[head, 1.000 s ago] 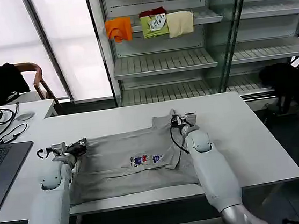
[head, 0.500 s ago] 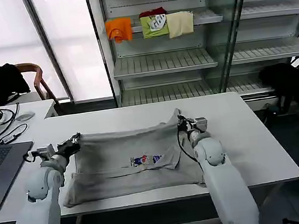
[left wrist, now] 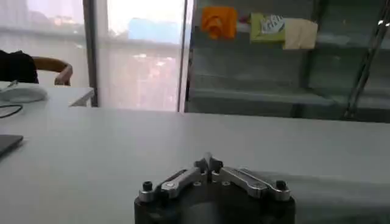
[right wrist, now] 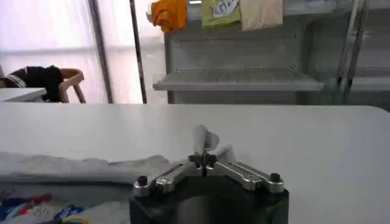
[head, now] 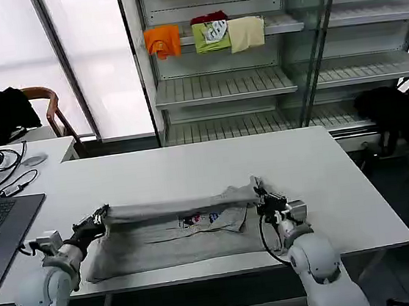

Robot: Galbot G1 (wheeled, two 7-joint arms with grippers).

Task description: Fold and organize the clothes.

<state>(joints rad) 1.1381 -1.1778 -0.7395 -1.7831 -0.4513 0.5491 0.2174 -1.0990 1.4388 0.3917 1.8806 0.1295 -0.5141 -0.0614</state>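
While the grey shirt point(head: 177, 234) lies low in the frame, left gripper point(head: 102, 213) and right gripper point(head: 259, 193) each pinch its folded top edge.

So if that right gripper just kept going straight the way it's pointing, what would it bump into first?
The right gripper, shut on the shirt, points out across the table. Only bare tabletop lies ahead, then the shelving beyond the far edge, though depth is hard to judge.
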